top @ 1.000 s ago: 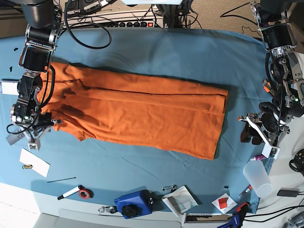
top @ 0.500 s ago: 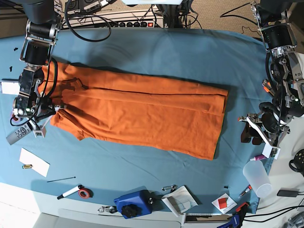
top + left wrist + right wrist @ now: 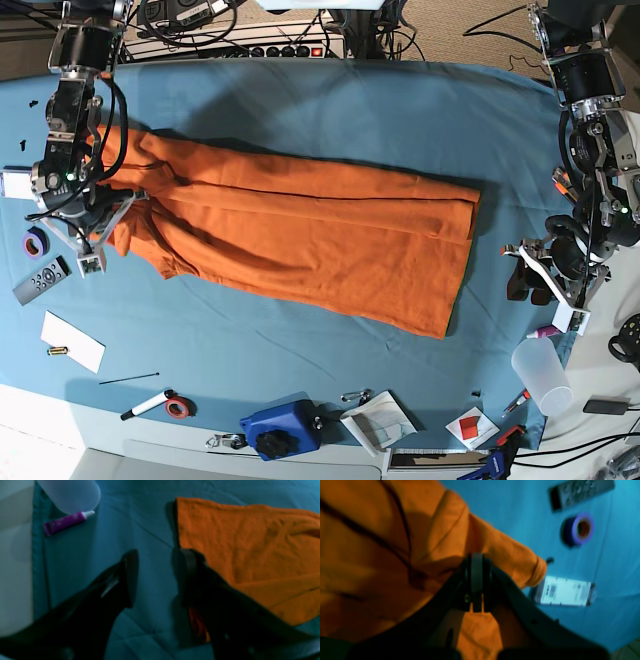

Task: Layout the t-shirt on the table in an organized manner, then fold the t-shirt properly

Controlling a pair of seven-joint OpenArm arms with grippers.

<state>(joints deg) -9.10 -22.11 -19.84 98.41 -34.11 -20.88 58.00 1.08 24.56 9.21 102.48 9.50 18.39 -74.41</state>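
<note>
The t-shirt [image 3: 300,235] lay lengthwise across the table [image 3: 330,110]; the right gripper [image 3: 476,562], at the scene's left, was clenched on the shirt's sleeve end, cloth bunched around its tips; the left gripper [image 3: 155,577], at the far right, stood released over bare cloth, its right finger [image 3: 190,577] just beside the hem corner.

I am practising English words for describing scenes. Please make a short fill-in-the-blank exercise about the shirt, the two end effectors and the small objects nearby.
1. The right end effector is shut on the bright ___ cotton t-shirt.
2. The left end effector hangs ___ over the teal-blue cloth table.
3. The small tube beside the translucent cup is ___.

Missing words: orange; open; purple
</note>
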